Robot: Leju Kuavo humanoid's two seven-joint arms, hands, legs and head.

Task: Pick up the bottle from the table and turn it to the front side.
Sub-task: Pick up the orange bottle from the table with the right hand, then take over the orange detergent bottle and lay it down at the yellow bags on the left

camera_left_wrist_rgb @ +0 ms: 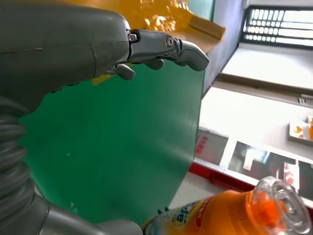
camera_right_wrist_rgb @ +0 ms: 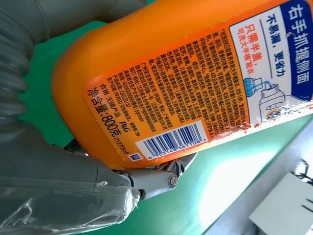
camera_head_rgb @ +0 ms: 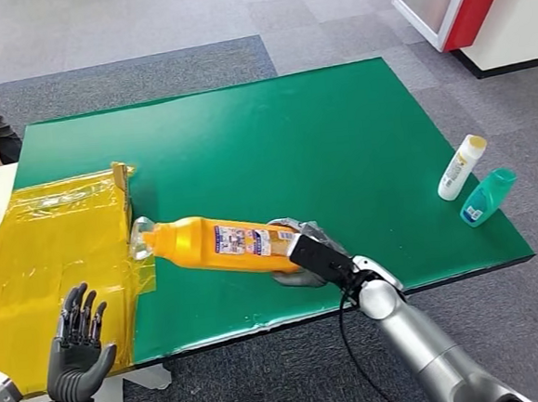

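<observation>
Now the right hand (camera_head_rgb: 300, 252) grips the orange bottle (camera_head_rgb: 216, 244) by its base, sideways above the bench's (camera_head_rgb: 331, 140) near edge, barcode label showing; the left hand (camera_head_rgb: 78, 351) hangs open, fingers apart.

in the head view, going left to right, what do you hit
left robot hand → yellow sheet → orange bottle → right robot hand → white bottle → teal bottle

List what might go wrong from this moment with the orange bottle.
The right robot hand grips only the base end of the long orange plastic bottle, so it may sag or slip while turning. Its clear cap sits beside the yellow film-wrapped box and could snag. The back label with the barcode faces the right wrist camera, so turning remains.
</observation>
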